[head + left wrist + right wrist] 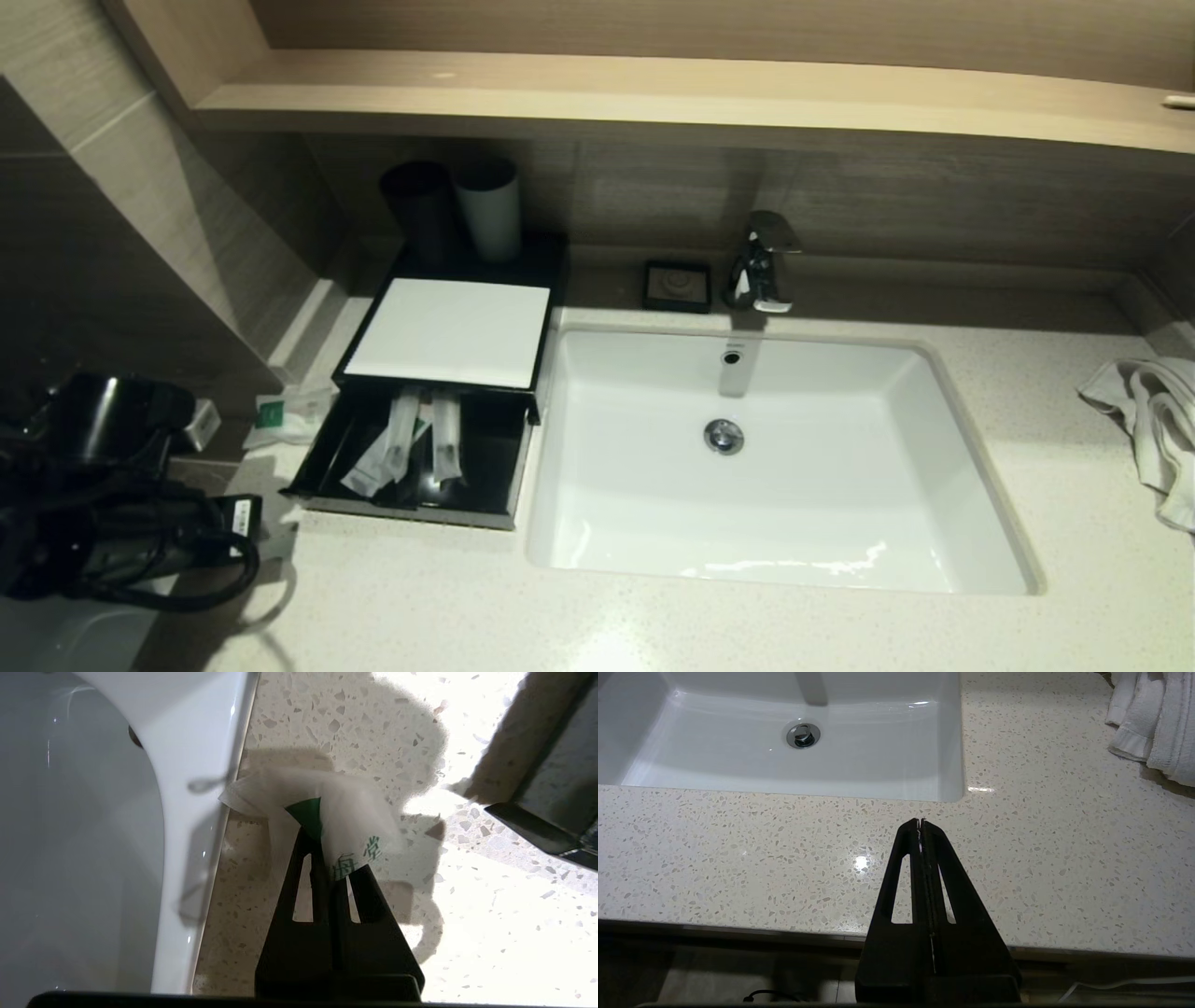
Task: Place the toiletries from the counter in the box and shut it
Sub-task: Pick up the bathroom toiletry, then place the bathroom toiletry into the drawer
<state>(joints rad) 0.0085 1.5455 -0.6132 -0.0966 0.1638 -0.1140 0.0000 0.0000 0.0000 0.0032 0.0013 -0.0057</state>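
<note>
My left gripper (334,854) is shut on a short translucent sachet (348,812) with a green label, crumpled between the jaws just over the speckled counter (355,718). In the head view the sachet spot (285,415) lies left of the box (448,331), beside my dark left arm (103,485). The box's black drawer (490,439) stands pulled out. Two long slim tubes (403,434) (446,439) lie in it. My right gripper (921,822) is shut and empty above the counter's front edge.
The white basin (653,504) sits right of the box, with the tap (764,261) and a small black soap dish (677,285) behind it. Two cups (457,210) stand on the back of the box's top. A white towel (1153,420) lies at the far right. A white ledge (196,742) borders the sachet.
</note>
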